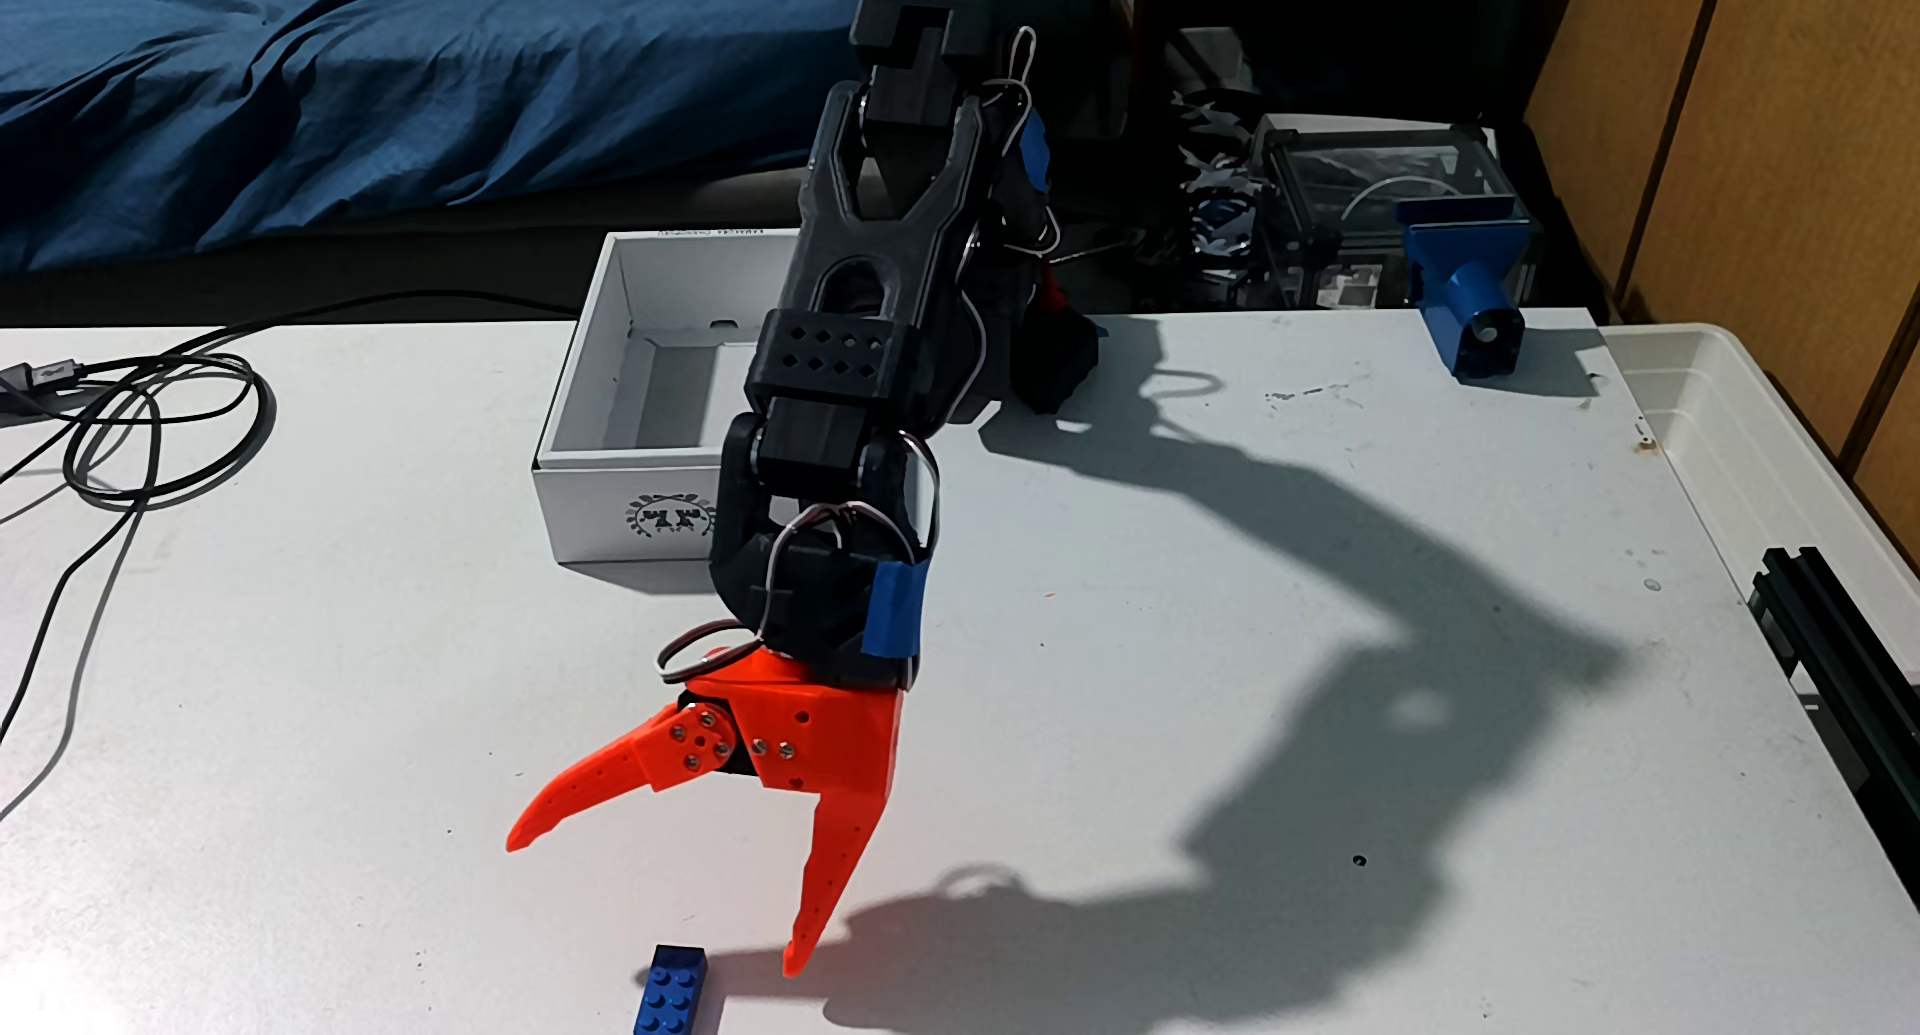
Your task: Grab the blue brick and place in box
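The blue brick (671, 991) lies on the white table (1247, 682) at the bottom edge of the fixed view, partly cut off. My orange gripper (652, 905) hangs just above and behind it, wide open, nothing between its fingers. One fingertip points down just right of the brick; the other is spread out to the left. The box (613, 474), white with a dark wreath emblem on its near short side, stands open behind the arm at the table's far edge, its right part hidden by the black arm.
Black cables (135, 422) coil on the table's left. A blue printed block (1465, 287) sits at the far right corner, a translucent white tub (1766, 453) beside the table's right edge. A blue bedspread (416, 80) lies behind.
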